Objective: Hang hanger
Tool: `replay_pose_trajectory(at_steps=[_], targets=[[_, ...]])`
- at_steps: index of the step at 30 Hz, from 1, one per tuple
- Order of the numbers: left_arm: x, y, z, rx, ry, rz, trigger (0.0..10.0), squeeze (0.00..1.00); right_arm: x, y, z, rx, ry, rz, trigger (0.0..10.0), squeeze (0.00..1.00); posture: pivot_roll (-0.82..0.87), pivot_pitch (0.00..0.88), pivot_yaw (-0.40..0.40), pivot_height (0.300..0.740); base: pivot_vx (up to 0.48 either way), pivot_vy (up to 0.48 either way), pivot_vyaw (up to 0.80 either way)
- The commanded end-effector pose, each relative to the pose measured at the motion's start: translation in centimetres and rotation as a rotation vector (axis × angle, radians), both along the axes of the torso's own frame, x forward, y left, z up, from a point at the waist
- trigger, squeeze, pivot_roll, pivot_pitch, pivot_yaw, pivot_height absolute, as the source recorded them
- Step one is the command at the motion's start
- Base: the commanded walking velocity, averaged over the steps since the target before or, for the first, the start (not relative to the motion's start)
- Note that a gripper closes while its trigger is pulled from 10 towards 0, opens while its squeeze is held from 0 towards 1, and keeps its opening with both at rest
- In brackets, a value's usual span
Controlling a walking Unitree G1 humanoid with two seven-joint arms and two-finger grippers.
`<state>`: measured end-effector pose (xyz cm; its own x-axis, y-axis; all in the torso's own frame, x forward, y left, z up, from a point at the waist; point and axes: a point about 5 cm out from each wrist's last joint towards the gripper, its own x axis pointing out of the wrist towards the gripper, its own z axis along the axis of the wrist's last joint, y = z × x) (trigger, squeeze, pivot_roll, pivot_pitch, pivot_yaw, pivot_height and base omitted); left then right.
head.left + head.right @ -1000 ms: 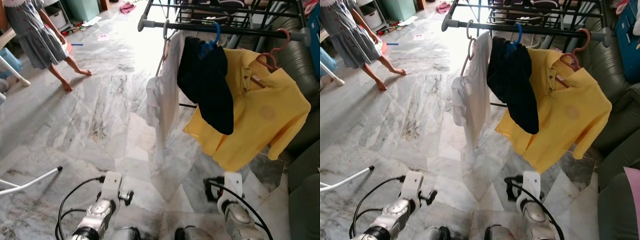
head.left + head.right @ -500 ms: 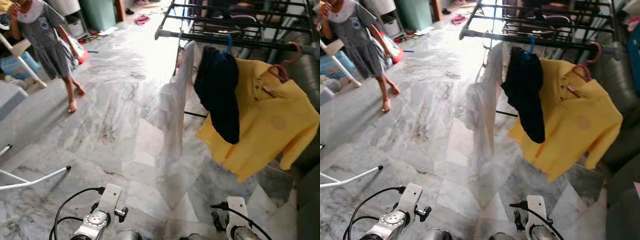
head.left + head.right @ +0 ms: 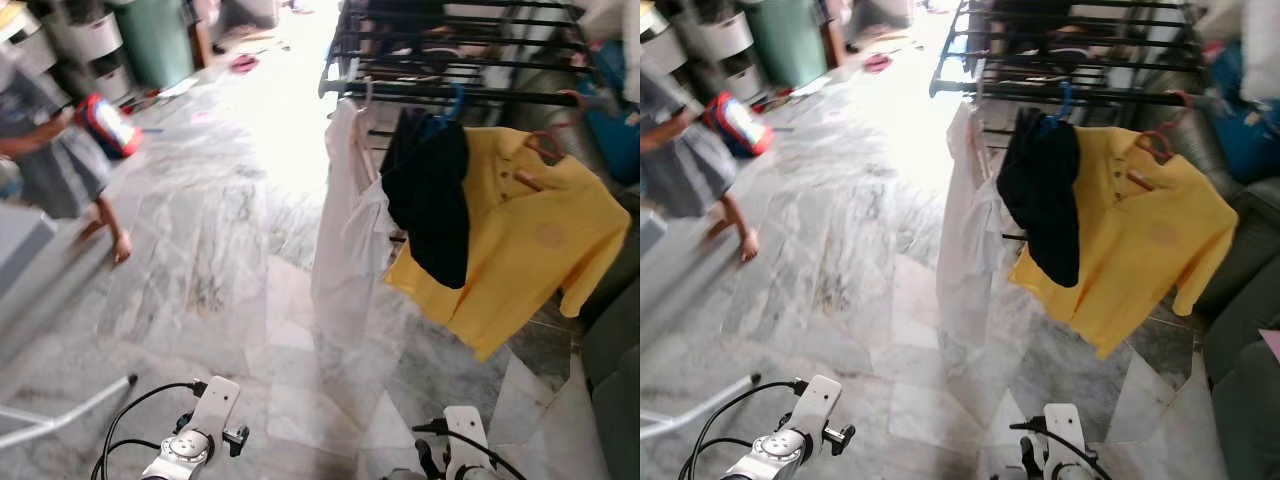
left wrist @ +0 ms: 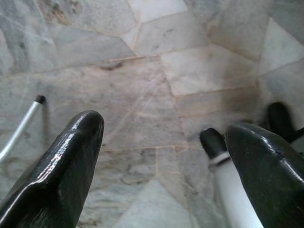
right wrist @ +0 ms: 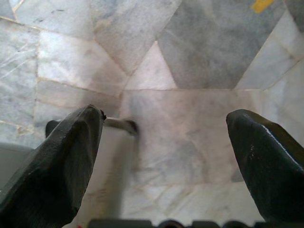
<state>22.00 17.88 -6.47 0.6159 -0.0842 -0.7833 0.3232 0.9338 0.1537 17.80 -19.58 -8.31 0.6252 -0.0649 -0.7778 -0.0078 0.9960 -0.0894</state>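
A dark drying rack has its front rail (image 3: 470, 97) ahead of me on the right. Three garments hang from it on hangers: a white one (image 3: 345, 230), a navy one (image 3: 430, 195) on a blue hanger (image 3: 455, 100), and a yellow polo shirt (image 3: 520, 250) on a pink hanger (image 3: 550, 145). Both my arms hang low, well short of the rack. The left gripper (image 4: 164, 128) is open over the marble floor, holding nothing. The right gripper (image 5: 166, 118) is open too, also pointing at bare floor tiles.
A person (image 3: 50, 160) in a grey dress stands blurred at the left, beside something red and blue. A white pole (image 3: 60, 415) with a black tip lies low at the front left. A green bin (image 3: 155, 40) and drawers stand at the back left, and a dark sofa (image 3: 610, 340) at the right.
The head camera has shifted, so the rack sits lower in the picture. The person has moved nearer along the left. Both arms stay low with nothing in them.
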Motion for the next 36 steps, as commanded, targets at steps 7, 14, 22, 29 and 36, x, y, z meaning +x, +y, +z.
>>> replay_pose_trajectory(at_steps=[7,14,22,29,36], targets=[[-0.8,0.1,-0.5,0.003,0.029,-0.007,10.0,0.0,-0.3,0.1,-0.1,0.007,0.002,0.023,10.0,0.0,-0.16,0.104,0.044,0.74,0.0,0.471,0.0],[-0.9,0.2,-0.5,0.01,0.03,0.007,10.0,0.0,-0.2,0.5,-0.1,0.015,0.0,0.037,10.0,0.0,-0.16,0.107,0.039,0.74,0.0,0.048,0.61],[-0.8,0.5,-0.5,0.024,0.034,0.014,10.0,0.0,-0.1,0.8,-0.1,0.021,-0.001,0.055,10.0,0.0,-0.15,0.114,0.036,0.74,0.0,0.0,0.0],[-0.5,0.8,-0.2,0.029,0.023,0.027,10.0,0.0,-0.1,1.0,-0.1,0.019,0.001,0.072,10.0,0.0,-0.15,0.115,0.036,0.74,0.0,0.0,0.0],[-0.2,0.8,-0.1,0.025,0.017,0.034,10.0,0.0,0.0,1.2,-0.1,0.014,-0.001,0.087,10.0,0.0,-0.16,0.115,0.036,0.74,0.0,-0.036,0.0]])
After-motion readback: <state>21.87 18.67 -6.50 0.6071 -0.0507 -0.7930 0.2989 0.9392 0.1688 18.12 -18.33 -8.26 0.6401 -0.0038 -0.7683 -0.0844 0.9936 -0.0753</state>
